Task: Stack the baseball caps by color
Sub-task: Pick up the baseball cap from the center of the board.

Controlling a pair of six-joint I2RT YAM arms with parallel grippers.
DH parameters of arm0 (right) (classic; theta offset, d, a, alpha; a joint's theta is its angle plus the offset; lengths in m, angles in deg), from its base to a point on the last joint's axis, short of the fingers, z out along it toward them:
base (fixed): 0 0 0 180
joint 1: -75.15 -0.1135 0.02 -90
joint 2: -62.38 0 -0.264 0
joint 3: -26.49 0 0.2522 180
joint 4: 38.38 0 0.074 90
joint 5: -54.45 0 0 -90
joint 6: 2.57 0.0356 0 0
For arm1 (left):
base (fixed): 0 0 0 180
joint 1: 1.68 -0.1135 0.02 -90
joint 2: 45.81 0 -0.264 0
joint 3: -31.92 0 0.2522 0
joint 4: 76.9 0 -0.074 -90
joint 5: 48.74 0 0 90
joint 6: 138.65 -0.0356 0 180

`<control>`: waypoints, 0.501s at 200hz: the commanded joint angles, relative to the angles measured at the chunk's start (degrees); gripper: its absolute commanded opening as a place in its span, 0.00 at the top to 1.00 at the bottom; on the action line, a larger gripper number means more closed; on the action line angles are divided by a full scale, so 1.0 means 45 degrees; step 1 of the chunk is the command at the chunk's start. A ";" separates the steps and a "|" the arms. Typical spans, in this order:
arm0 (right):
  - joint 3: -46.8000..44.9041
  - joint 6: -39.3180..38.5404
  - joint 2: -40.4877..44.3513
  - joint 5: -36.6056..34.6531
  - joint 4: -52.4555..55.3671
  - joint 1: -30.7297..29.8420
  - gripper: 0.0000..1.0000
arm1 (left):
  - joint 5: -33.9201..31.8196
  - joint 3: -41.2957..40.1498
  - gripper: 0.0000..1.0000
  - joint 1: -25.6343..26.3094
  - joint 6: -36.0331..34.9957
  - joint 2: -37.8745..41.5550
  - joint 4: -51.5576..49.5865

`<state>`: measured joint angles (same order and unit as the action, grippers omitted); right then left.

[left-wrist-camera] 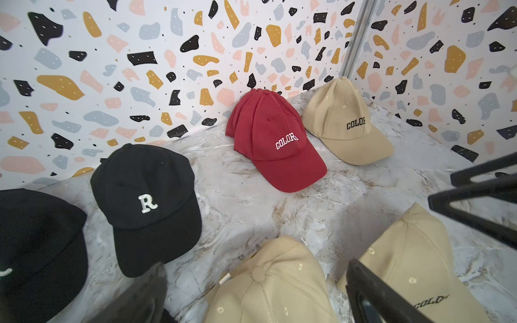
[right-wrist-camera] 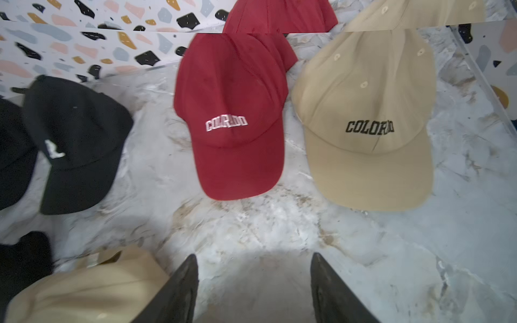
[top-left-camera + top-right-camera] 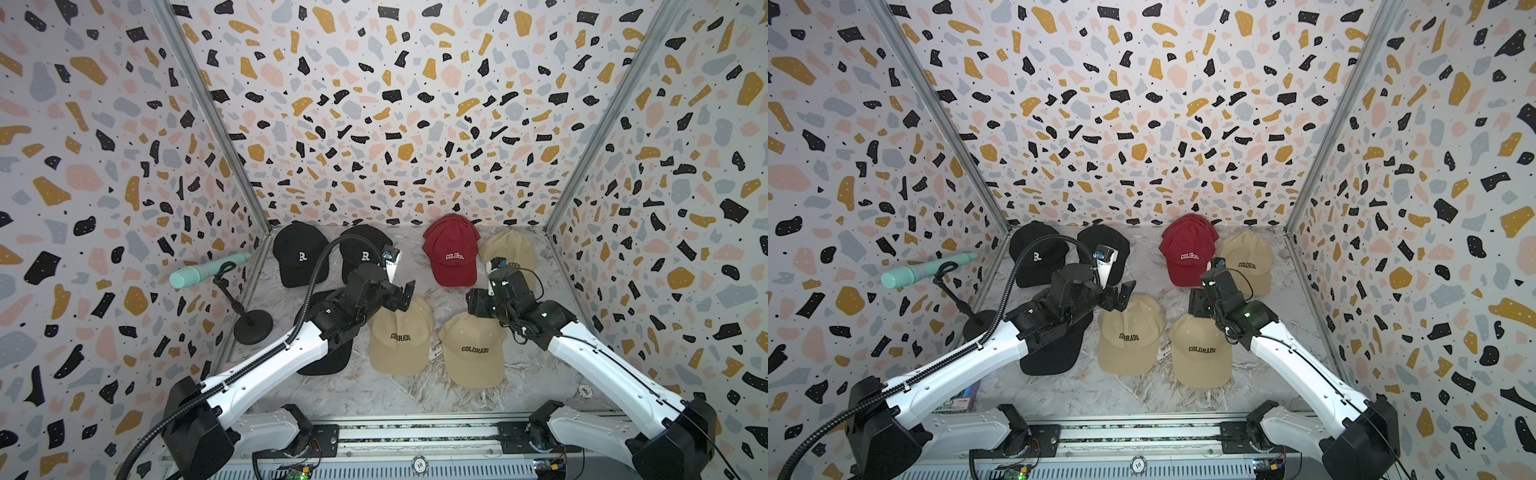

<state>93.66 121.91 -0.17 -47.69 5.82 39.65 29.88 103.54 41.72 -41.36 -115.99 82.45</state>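
Both spread and empty, the left gripper [image 3: 403,296] and right gripper [image 2: 253,260] hover short of the red caps [image 3: 451,249], where a shallow pinch could let the neighbouring tan cap [image 2: 363,98] slip.

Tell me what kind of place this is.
Probably a robot test booth: patterned walls box in a marble-look table, with a left arm and a right arm mounted at its front edge.
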 commanded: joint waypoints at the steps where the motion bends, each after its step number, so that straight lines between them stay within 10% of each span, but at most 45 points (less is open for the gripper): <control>1: -0.0739 0.1396 0.0520 -0.0550 0.0874 -0.0729 0.30 | 0.0643 -0.0177 0.00 -0.0019 0.0442 -0.0010 0.0678; 100: -0.1463 0.1713 -0.0127 -0.0990 0.1117 -0.1895 0.21 | 0.0068 -0.0518 0.00 -0.0032 0.1077 0.0173 0.0536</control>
<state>86.10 129.97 0.47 -50.40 8.92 31.19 31.17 101.27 41.72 -37.64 -115.70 82.99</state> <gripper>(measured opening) 0.796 0.997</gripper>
